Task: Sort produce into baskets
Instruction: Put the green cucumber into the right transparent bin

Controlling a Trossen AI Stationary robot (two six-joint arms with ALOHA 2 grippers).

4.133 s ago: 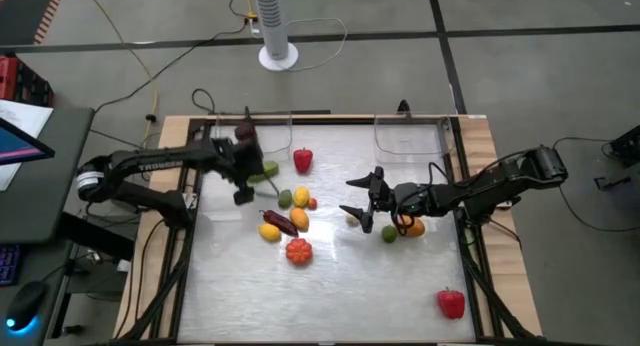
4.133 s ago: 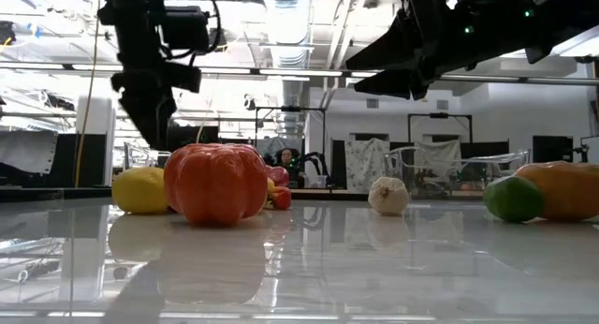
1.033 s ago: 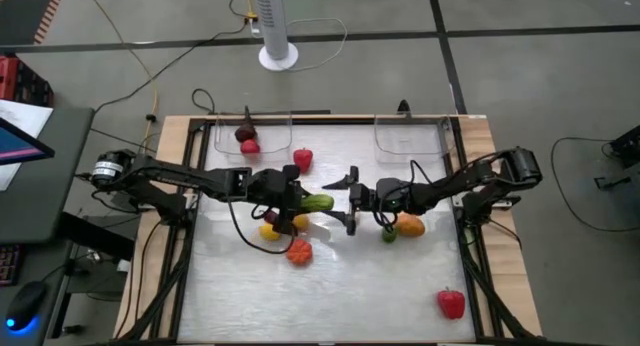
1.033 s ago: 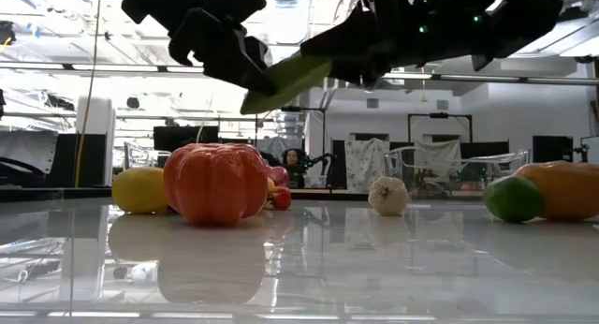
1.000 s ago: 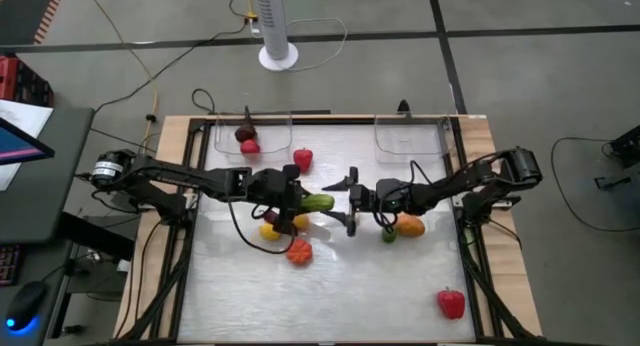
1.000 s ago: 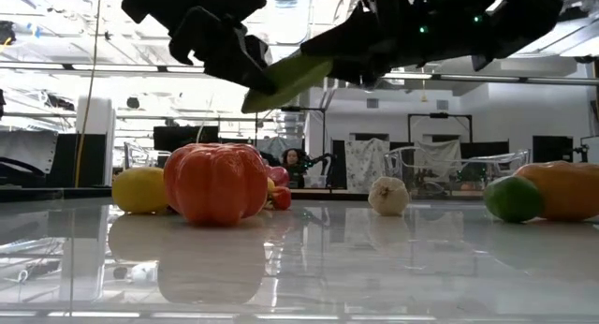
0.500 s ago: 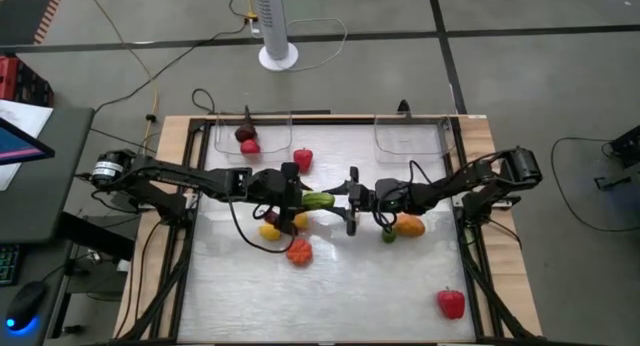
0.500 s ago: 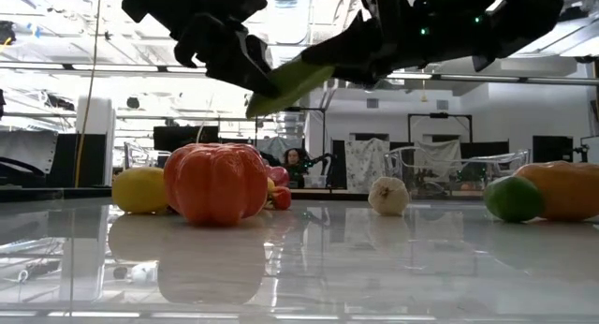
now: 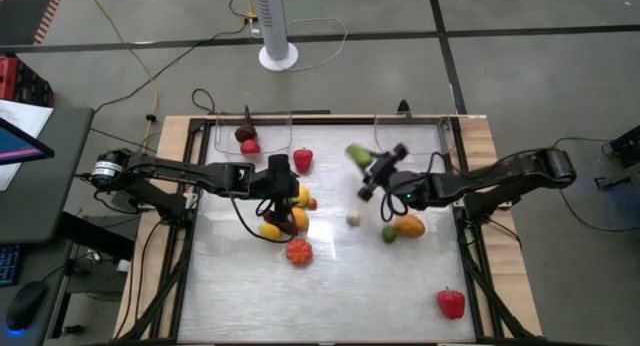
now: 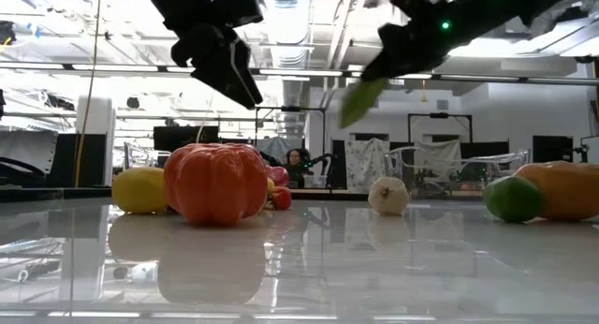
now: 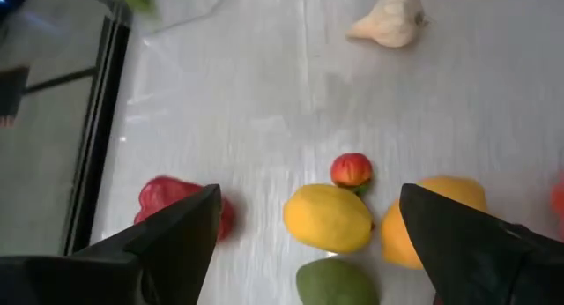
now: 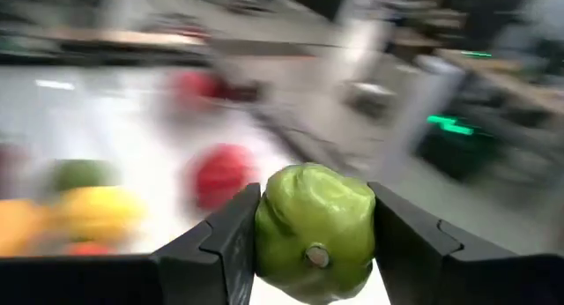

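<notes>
The glossy white worktop [image 9: 380, 286] reflects ceiling lights of an open lab. Above it, the right gripper [image 9: 375, 172] has its fingers clenched on the green cucumber [image 12: 315, 227], near the right clear basket [image 9: 410, 136]. The left gripper [image 9: 279, 178] hangs with fingers released over the yellow lemon [image 11: 328, 219].

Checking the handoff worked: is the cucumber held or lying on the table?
Held. The right gripper is shut on the cucumber, which hangs in the air above the table.

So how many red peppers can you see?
2. One pepper sits near the far edge, between the two baskets, and another pepper lies alone at the near right corner. More could be hidden under the arms.
</notes>
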